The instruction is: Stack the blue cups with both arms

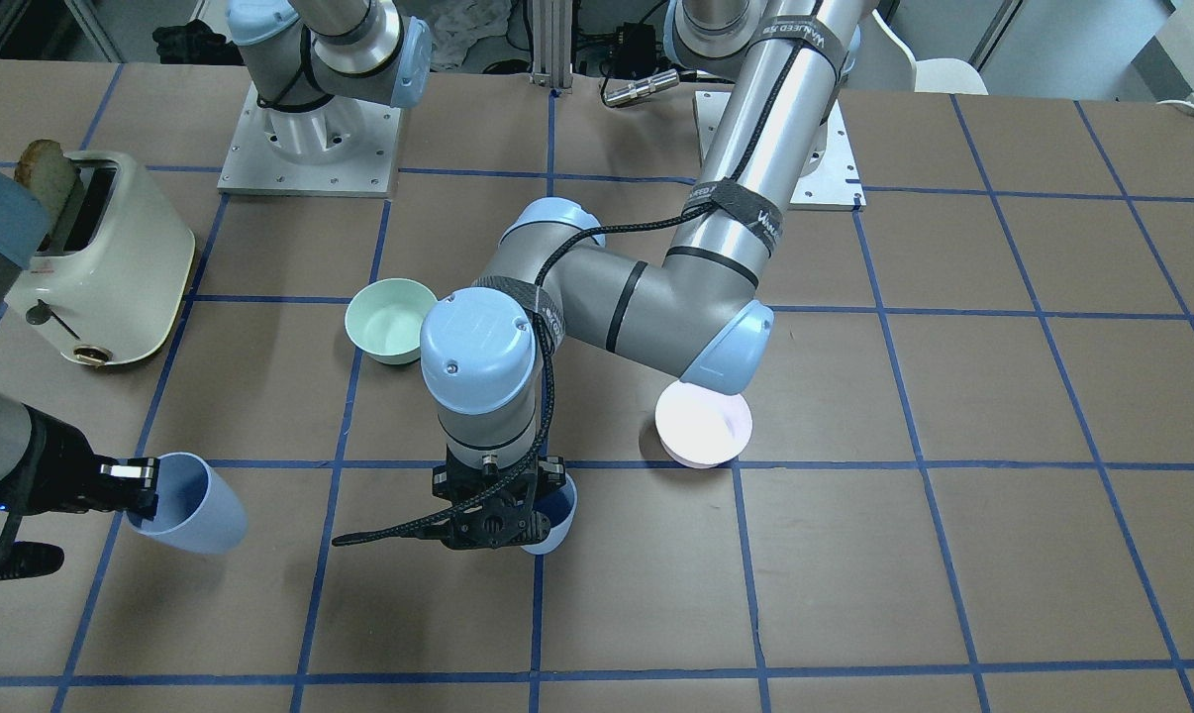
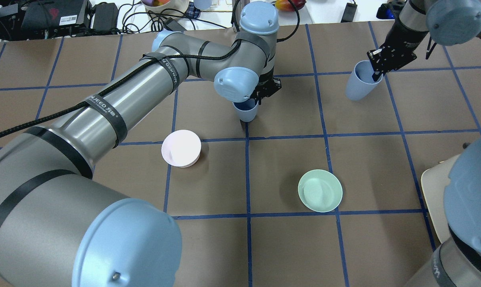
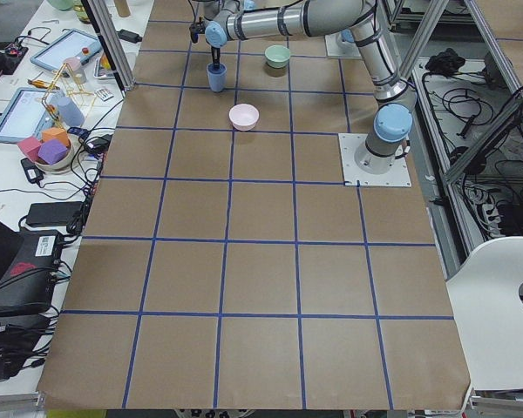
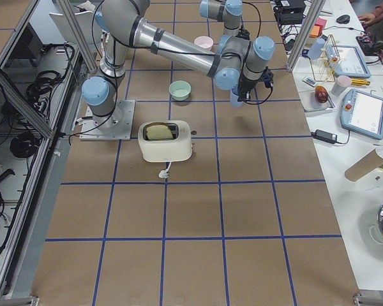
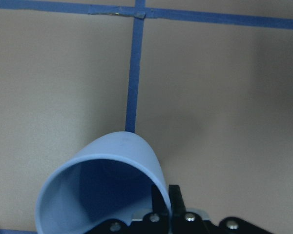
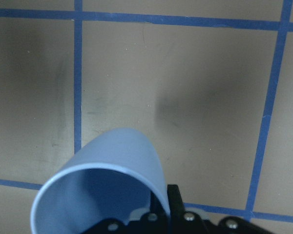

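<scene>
Progress: both grabs look done, stacking not. Jaws of the left gripper (image 2: pixel 257 98) pinch the rim wall of the first blue cup (image 2: pixel 245 112), near mid-table just beyond the pink bowl (image 2: pixel 180 148). The right gripper (image 2: pixel 378 72) pinches the rim of the second blue cup (image 2: pixel 358 85), which is tilted and well apart from the first. Lifted or resting, can't tell. Left to do, I judge: bring the cups together, nest one in the other, release.
</scene>
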Controlling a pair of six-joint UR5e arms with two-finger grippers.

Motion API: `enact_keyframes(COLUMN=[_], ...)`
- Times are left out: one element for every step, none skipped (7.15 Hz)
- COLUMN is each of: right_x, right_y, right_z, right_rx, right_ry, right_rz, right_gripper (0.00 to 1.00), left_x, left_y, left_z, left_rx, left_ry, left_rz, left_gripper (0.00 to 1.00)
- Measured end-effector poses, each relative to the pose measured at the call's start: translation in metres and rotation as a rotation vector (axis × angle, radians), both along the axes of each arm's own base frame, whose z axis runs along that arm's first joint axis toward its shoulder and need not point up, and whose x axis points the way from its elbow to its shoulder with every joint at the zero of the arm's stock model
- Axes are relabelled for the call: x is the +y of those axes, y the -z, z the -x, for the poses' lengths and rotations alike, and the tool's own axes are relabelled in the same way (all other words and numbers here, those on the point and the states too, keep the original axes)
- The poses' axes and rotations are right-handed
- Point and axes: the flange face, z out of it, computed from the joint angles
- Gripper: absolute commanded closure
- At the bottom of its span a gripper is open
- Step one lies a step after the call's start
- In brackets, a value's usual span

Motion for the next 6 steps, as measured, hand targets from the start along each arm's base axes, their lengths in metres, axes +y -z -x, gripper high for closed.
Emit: enact_keyframes(right_x=[0.0,0.0,0.0,0.0,0.0,0.001], right_y=[0.0,0.0,-0.001,-0.001,-0.002,-0.006], right_z=[-0.001,-0.001,-0.001,-0.001,-0.002,-0.01], right_rx=[0.0,0.001,0.001,0.001,0.002,0.006], right_ry=[0.004,0.005,0.006,0.007,0.019,0.053], right_rz=[0.0,0.0,0.0,0.0,-0.001,-0.005], right_gripper=[1.0,1.0,1.0,1.0,1.0,1.0], left_x=[0.0,0.0,0.0,-0.001,-0.007,-0.017], left_y=[0.0,-0.001,-0.003,-0.011,-0.029,-0.058], left_z=[0.0,0.0,-0.001,-0.003,-0.012,-0.032], left_rx=[0.0,0.002,0.01,0.022,0.036,0.045], left_ry=[-0.001,-0.004,-0.008,-0.011,-0.01,-0.005], left_rz=[-0.004,-0.005,-0.004,0.002,0.026,0.053], left_gripper=[0.0,0.0,0.0,0.0,0.0,0.0])
